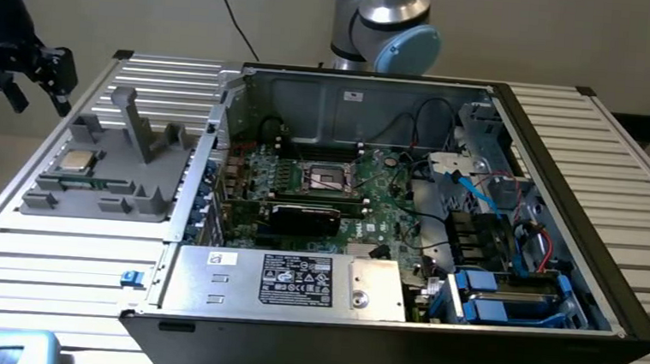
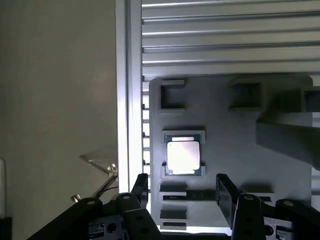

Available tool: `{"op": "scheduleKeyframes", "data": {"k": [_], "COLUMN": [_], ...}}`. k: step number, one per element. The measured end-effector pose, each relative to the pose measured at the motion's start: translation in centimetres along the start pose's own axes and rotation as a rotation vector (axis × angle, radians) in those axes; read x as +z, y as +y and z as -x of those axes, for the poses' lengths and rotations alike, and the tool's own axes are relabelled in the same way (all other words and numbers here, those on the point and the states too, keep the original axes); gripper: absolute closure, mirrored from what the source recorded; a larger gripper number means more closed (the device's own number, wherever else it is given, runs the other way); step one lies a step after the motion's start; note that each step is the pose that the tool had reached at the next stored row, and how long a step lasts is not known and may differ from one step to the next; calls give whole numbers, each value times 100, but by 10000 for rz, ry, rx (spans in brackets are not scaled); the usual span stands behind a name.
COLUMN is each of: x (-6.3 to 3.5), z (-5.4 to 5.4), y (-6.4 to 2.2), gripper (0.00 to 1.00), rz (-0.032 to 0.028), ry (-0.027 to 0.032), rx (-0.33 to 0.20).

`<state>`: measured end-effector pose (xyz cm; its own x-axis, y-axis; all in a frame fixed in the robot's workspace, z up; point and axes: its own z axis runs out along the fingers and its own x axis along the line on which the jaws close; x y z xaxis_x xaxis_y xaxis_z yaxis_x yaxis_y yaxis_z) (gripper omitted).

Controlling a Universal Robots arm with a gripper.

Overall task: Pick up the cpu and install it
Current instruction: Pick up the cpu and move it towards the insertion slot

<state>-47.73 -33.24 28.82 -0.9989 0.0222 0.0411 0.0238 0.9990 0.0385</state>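
The cpu (image 1: 78, 162) (image 2: 183, 156), a small square chip with a shiny metal top, lies flat in a recess of the grey holder tray (image 1: 112, 189) (image 2: 280, 165) at the exterior view's left. My gripper (image 1: 40, 98) (image 2: 182, 192) hangs open well above the table's left edge, apart from the chip, with nothing between its fingers (image 2: 226, 192). In the wrist view the chip shows beyond the gap between the fingers. The dark square socket (image 1: 328, 179) with its metal frame sits on the green motherboard inside the open computer case (image 1: 555, 164).
The grey tray has tall upright posts (image 1: 133, 121) beside the cpu. A black card (image 1: 305, 218) stands just in front of the socket. Cables, blue drive bays (image 1: 512, 298) and the power supply (image 1: 284, 280) crowd the case. The slatted table (image 1: 56, 258) ends near the tray.
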Motion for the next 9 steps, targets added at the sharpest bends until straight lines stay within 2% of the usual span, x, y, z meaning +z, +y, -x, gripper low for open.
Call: {"op": "scheduleKeyframes", "data": {"k": [9], "x": [162], "z": [23], "y": [-16], "gripper": [34], "rz": [0], "ry": [1], "rx": [0]}}
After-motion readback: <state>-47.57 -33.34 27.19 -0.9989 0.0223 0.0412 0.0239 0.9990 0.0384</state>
